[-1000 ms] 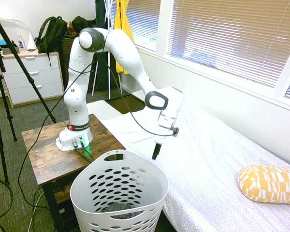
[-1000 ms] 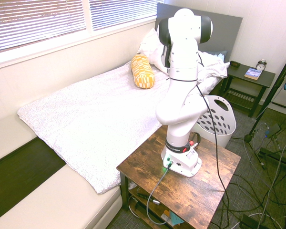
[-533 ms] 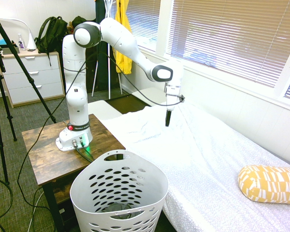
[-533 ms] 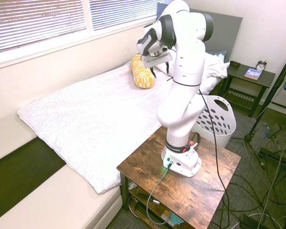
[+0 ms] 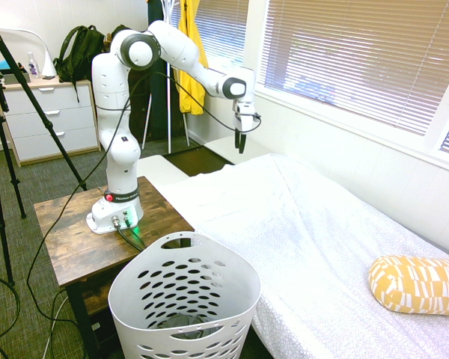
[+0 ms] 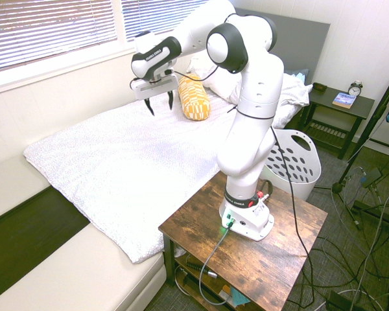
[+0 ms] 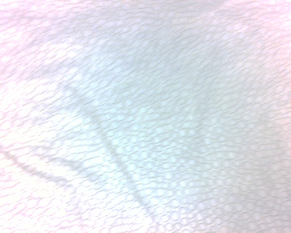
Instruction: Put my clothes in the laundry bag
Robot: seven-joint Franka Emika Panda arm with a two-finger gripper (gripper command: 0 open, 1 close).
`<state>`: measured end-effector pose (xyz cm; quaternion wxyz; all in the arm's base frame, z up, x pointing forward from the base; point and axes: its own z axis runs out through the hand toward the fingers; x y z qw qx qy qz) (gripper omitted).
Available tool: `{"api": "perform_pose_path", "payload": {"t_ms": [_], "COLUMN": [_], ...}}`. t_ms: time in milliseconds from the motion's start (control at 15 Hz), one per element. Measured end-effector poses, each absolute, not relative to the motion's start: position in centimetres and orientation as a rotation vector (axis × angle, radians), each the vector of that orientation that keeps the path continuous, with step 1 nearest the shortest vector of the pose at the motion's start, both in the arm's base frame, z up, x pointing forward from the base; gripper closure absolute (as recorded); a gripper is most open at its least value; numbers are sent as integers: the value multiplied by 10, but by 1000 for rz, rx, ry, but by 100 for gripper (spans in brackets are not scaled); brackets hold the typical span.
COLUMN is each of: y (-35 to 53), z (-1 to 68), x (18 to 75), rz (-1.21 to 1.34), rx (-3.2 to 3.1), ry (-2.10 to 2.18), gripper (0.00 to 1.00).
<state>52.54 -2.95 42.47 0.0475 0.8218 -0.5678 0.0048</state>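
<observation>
1 second back I hung beside the laundry bag (image 5: 183, 299); now my gripper (image 6: 159, 101) hovers over the bed (image 5: 314, 232), fingers spread, empty; clothes (image 5: 181, 323) look delivered

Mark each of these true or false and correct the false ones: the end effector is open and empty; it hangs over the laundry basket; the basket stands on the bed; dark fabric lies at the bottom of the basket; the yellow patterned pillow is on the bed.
1. The end effector is open and empty. True.
2. It hangs over the laundry basket. False: it is above the white bed cover, well away from the basket.
3. The basket stands on the bed. False: it stands beside the bed, next to the wooden table.
4. Dark fabric lies at the bottom of the basket. True.
5. The yellow patterned pillow is on the bed. True.
</observation>
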Motion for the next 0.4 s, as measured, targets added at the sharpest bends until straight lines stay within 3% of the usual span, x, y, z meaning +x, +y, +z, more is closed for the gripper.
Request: {"api": "perform_pose_path", "payload": {"t_ms": [400], "y": [47], "z": [408], "x": [534], "rz": [184], "rx": [2405], "ry": [-1668], "gripper": [0]}}
